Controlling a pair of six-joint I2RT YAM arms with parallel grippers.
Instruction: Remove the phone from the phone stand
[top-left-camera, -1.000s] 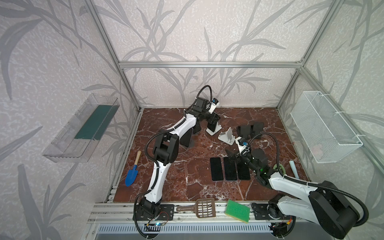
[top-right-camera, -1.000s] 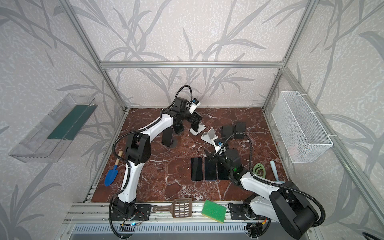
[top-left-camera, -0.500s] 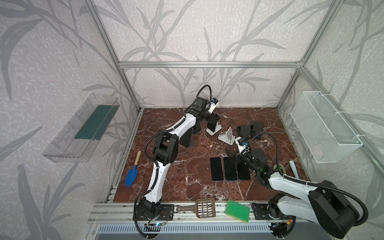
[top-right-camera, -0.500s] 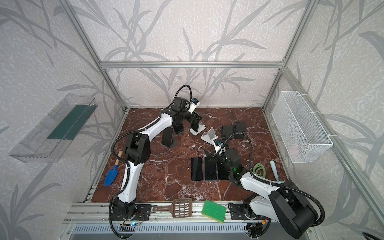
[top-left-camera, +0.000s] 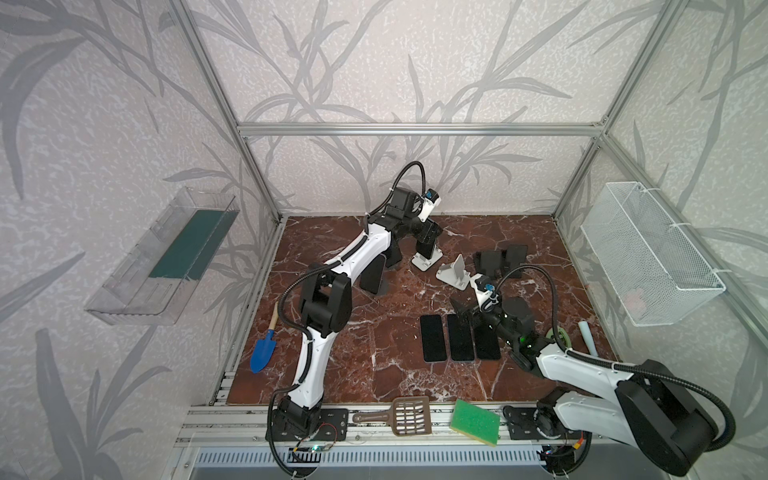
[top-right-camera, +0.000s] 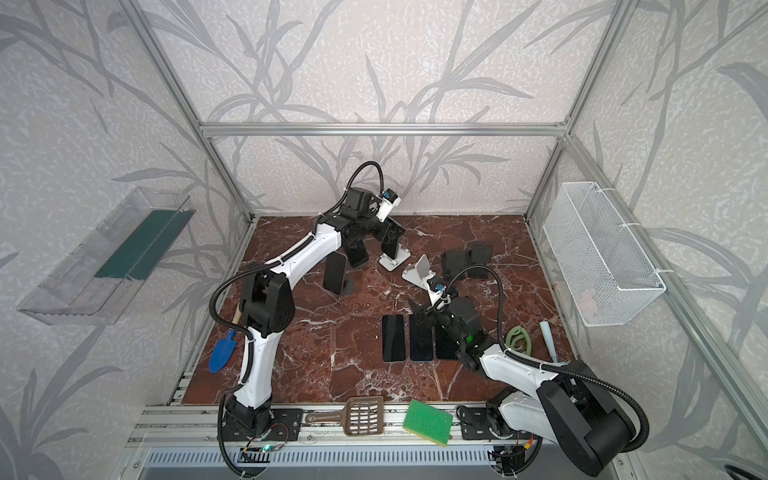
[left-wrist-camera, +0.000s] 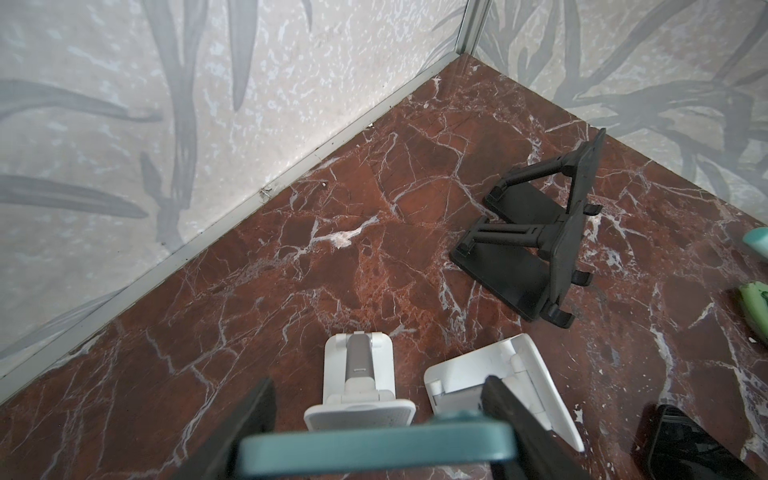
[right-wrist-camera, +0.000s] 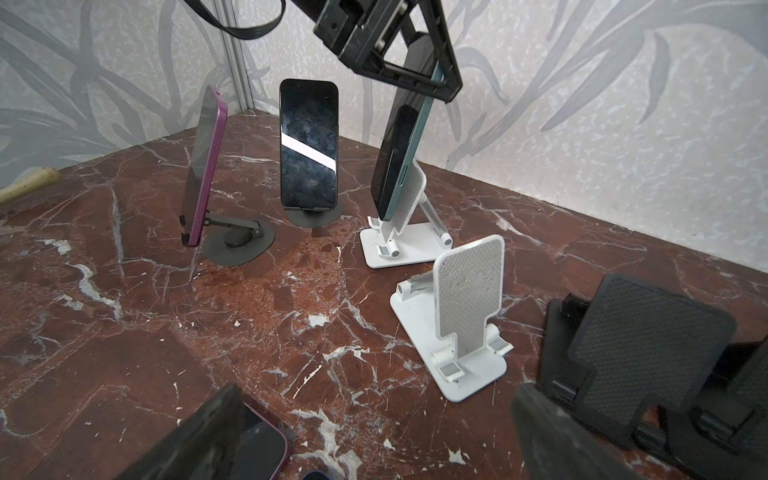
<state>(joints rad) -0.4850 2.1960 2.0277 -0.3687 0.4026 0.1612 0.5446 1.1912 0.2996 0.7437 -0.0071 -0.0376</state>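
A teal phone (right-wrist-camera: 401, 153) leans on a white phone stand (right-wrist-camera: 405, 249) near the back wall, its lower end raised above the stand's lip. My left gripper (top-left-camera: 429, 233) reaches down from above and is shut on the phone's upper end. In the left wrist view the phone's top edge (left-wrist-camera: 374, 446) spans between the two dark fingers (left-wrist-camera: 255, 409), with the stand (left-wrist-camera: 359, 365) right behind it. My right gripper (top-left-camera: 465, 309) hovers low over the table in front, open and empty.
An empty white stand (top-left-camera: 455, 272) and two black stands (top-left-camera: 498, 259) sit right of the teal phone. A purple phone (right-wrist-camera: 203, 166) and a dark phone (right-wrist-camera: 308, 145) stand on round-base holders at its left. Three phones (top-left-camera: 459, 343) lie flat beneath the right gripper. A trowel (top-left-camera: 262, 353), scoop (top-left-camera: 409, 415) and sponge (top-left-camera: 475, 422) line the front.
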